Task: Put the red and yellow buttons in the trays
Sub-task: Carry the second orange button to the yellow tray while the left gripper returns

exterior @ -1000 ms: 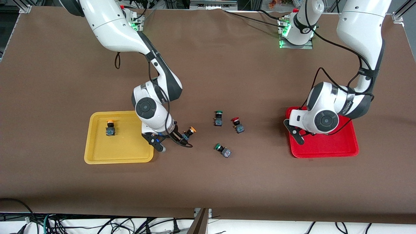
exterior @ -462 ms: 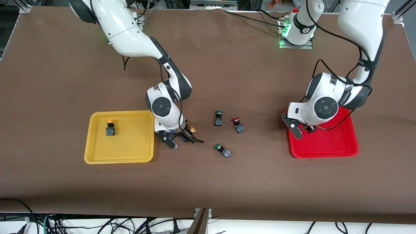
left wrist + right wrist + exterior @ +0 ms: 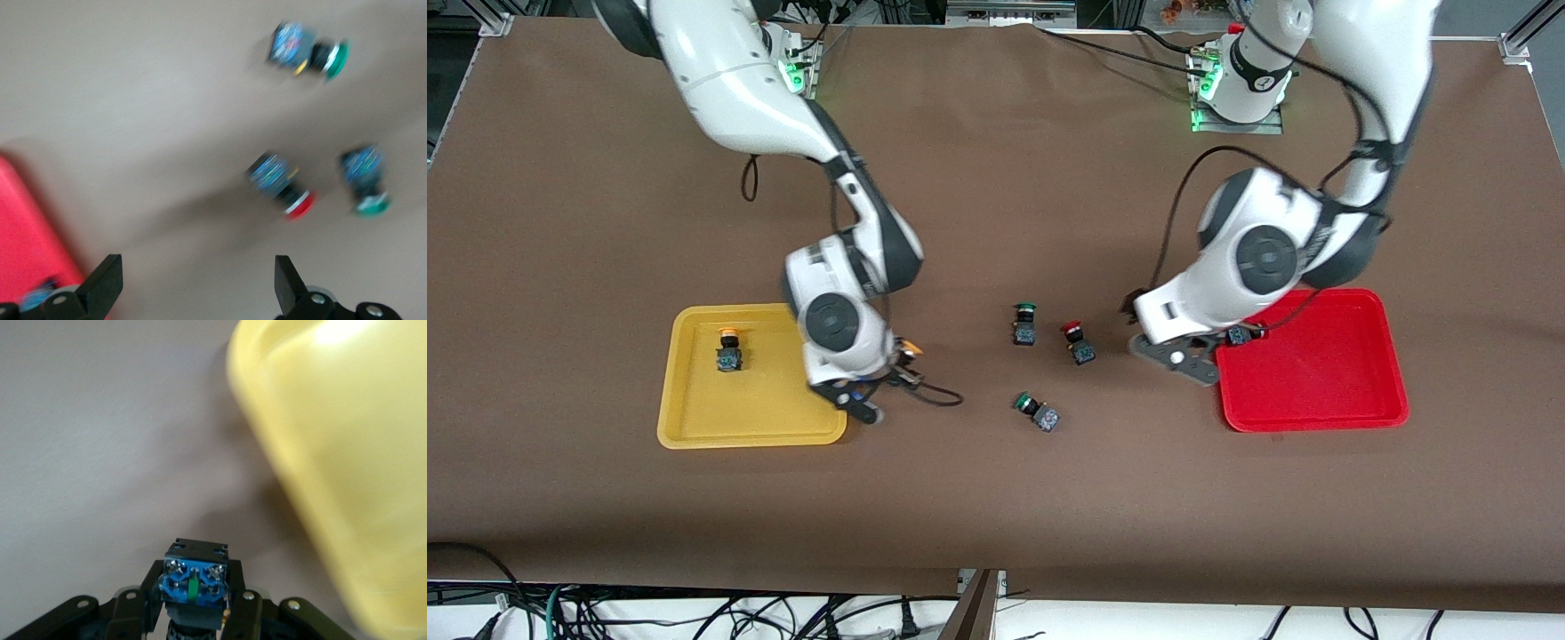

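My right gripper (image 3: 891,369) is shut on a yellow-capped button (image 3: 907,349), just off the yellow tray's (image 3: 694,427) edge at its middle-of-table side. In the right wrist view the button's blue base (image 3: 195,579) sits between the shut fingers (image 3: 241,600), beside the yellow tray (image 3: 347,453). Another yellow button (image 3: 729,348) lies in that tray. My left gripper (image 3: 1184,354) is open and empty (image 3: 193,270), between a red button (image 3: 1077,341) on the table and the red tray (image 3: 1316,391). A button's base (image 3: 1238,336) shows in the red tray, cap hidden.
Two green-capped switches lie on the brown table, one (image 3: 1024,323) beside the red button, one (image 3: 1037,412) nearer the front camera. The left wrist view shows the red button (image 3: 280,183), both green switches (image 3: 310,53) (image 3: 365,180) and the red tray's corner (image 3: 27,233).
My right gripper closed on the yellow button on the table and carried it toward the yellow tray. My left gripper moved off the red tray toward the table's middle.
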Robot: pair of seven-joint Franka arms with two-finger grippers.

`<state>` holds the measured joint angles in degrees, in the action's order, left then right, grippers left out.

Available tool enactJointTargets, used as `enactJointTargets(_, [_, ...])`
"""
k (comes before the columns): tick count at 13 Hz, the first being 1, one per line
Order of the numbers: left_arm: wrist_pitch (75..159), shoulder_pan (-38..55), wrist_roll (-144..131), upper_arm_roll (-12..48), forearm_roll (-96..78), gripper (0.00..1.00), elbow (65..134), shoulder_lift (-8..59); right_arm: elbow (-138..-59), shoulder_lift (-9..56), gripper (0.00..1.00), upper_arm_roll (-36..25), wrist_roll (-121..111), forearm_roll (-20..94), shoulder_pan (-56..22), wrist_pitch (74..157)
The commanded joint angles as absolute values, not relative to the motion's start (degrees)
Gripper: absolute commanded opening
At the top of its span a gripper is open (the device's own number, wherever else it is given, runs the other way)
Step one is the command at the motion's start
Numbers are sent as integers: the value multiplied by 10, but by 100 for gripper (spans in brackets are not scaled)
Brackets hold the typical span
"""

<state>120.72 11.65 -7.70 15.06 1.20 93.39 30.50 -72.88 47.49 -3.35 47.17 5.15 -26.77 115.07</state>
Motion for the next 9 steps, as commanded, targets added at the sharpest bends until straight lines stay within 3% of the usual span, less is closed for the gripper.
enactJointTargets(1, [1284,163,-197,129,60,100,862,409,-726,447,0,-24,295,52,-193,1065])
enactJointTargets(3, [1366,167,-205,130,90,100,895,429,-757,450,0,-25,244,45,-164,1060])
enactJointTargets(7, [1375,176,-241,133,85,100,925,446,-841,453,0,-29,172,43,-133,1142])
enactJointTargets(8, [1374,178,-270,135,85,100,930,443,-836,449,73,-29,165,47,-130,1141])
enactJointTargets(9, [1373,185,-301,136,84,100,932,441,-831,444,100,-29,160,47,-129,1138])
